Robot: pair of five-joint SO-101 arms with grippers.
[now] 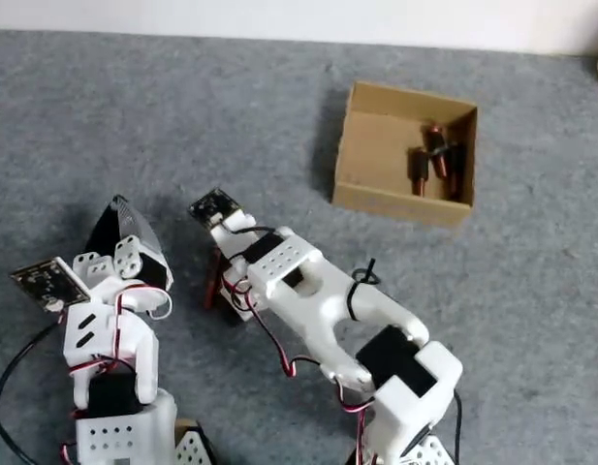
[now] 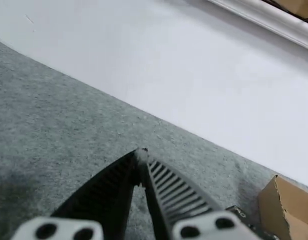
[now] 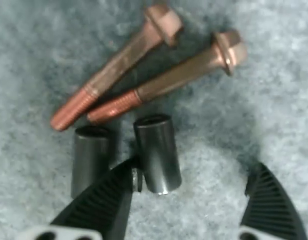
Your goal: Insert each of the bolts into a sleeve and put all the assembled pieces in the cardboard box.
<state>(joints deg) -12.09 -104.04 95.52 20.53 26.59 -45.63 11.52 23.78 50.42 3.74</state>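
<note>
Looking down from the high view first: the cardboard box sits at about 1 o'clock on the grey carpet. There are already some assembled pieces lying in it. It looks like three, but they overlap, so that count is a bit of a guess. The left gripper is out at 9 o'clock. The right arm comes in from 5 o'clock and ends around 8 o'clock, with the box at roughly 2 o'clock from its wrist.

In the left wrist view, the left gripper's fingers are pressed together with nothing between them, over bare carpet. A corner of the box shows further off.

The right wrist view is where the action is. The right gripper has its fingers wide apart and hangs over the loose parts. The first bolt and the second bolt lie side by side, with their threaded ends near two sleeves. One fingertip is poked in between the near sleeve and the far sleeve. That puts the near sleeve between the jaws, but nothing is clamped yet.

So the job seems partly done. A few pieces are boxed, and two bolt-and-sleeve pairs are left to join and drop in. Picking up that near sleeve is probably the step in hand.
</note>
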